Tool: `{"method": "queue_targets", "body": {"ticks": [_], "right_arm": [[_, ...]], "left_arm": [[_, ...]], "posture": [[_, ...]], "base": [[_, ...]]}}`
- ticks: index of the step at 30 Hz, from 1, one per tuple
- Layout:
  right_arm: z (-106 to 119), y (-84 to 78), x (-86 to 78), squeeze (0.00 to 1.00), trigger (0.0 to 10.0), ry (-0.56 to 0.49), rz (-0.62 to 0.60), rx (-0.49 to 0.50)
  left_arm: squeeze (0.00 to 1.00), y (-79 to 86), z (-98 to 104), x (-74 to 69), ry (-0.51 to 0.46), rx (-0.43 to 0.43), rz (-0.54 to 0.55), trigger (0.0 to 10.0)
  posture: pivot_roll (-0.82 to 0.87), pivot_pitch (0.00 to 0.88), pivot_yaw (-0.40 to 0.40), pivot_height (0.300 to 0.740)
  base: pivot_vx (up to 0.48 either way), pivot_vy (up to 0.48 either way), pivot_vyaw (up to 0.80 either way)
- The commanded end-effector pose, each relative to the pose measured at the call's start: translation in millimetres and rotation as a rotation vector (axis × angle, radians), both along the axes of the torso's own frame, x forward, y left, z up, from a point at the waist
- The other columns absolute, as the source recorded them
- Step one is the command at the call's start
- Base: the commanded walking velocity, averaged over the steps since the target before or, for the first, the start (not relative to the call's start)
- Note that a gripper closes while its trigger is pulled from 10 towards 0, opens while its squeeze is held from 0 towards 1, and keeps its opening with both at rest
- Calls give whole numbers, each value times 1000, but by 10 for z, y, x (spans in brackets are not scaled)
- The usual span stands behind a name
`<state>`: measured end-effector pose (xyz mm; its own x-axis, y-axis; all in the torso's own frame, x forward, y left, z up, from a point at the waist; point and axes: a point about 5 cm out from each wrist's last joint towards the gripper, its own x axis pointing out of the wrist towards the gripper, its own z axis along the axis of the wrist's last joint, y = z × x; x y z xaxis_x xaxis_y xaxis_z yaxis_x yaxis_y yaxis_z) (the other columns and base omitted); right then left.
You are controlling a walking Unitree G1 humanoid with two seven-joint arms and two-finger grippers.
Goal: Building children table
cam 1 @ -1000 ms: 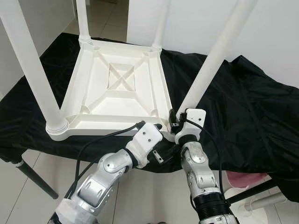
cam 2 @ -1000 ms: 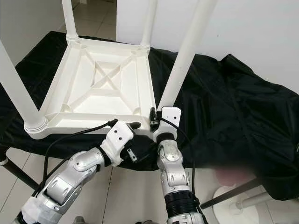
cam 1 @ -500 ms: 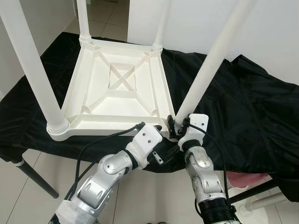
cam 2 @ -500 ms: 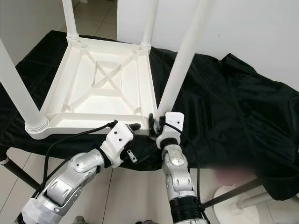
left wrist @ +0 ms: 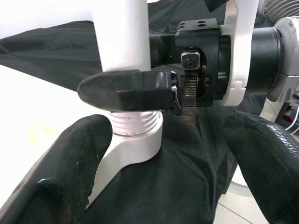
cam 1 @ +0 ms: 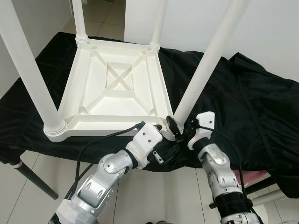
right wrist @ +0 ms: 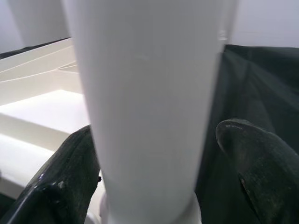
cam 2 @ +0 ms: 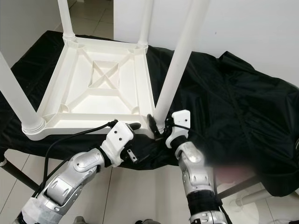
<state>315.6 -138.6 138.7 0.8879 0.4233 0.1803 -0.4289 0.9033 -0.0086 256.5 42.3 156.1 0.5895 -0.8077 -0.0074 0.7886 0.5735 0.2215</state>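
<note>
A white plastic children's table (cam 1: 112,122) lies upside down on a black cloth (cam 1: 243,107), with its legs pointing up. The near right leg (cam 1: 205,60) stands in its corner socket (left wrist: 133,147). My right gripper (cam 1: 174,128) is shut on that leg just above the threaded base. In the right wrist view the leg (right wrist: 149,93) stands between the two fingers (right wrist: 60,186). My left gripper (left wrist: 163,140) is open at the same corner, one finger (cam 1: 159,126) over the table's rim and the other below the edge, touching nothing.
The cloth-covered work table's front edge runs just in front of both arms, with a black metal leg (cam 1: 32,175) at the near left. A pink object (cam 1: 259,176) and a white round base (cam 1: 275,198) sit on the floor at the right. A white wall is behind.
My right wrist has swung to the right around the base of the near right leg, fingers staying on it. The left arm holds its place. The view shifted slightly.
</note>
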Motion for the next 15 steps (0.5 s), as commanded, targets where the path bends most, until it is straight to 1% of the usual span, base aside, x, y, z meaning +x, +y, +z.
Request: {"method": "queue_targets", "body": {"ticks": [1, 3, 4, 5, 8, 9, 11, 12, 15], "right_arm": [[-30, -21, -2, 0, 10000, 7, 9, -2], [50, -7, 90, 0, 10000, -13, 114, -54], [50, -7, 90, 0, 10000, -13, 114, -54], [67, 11, 128, 0, 10000, -10, 164, -74], [71, 23, 149, 0, 10000, -3, 192, -84], [34, 54, 188, 0, 4784, 13, 252, -129], [34, 54, 188, 0, 4784, 13, 252, -129], [22, 59, 197, 0, 0, 18, 266, -140], [-13, 47, 205, 0, 0, 31, 286, -156]], "left_arm": [[0, -48, -27, -25, 14, 15, -77, 10000], [0, -49, -18, -15, 11, 13, -76, 10000], [0, -49, -18, -15, 11, 13, -76, 10000], [0, -49, -13, -11, 9, 13, -75, 10000], [0, -49, -11, -8, 8, 13, -74, 10000], [0, -40, -5, -4, 6, 12, -68, 10000], [0, -40, -5, -4, 6, 12, -68, 10000], [0, -37, -4, -3, 6, 12, -66, 10000], [0, -30, -1, -4, 4, 12, -62, 10000]], "posture": [[19, 88, -107, 740], [24, 88, -108, 740], [24, 88, -108, 740], [24, 88, -108, 740], [28, 89, -109, 740], [32, 89, -111, 740], [32, 89, -111, 740], [32, 89, -111, 740], [42, 89, -118, 740]], "base": [[0, 0, 0], [0, 0, 0], [0, 0, 0], [0, 0, 0], [0, 0, 0], [0, 0, 0], [0, 0, 0], [0, 0, 0], [0, 0, 0]]}}
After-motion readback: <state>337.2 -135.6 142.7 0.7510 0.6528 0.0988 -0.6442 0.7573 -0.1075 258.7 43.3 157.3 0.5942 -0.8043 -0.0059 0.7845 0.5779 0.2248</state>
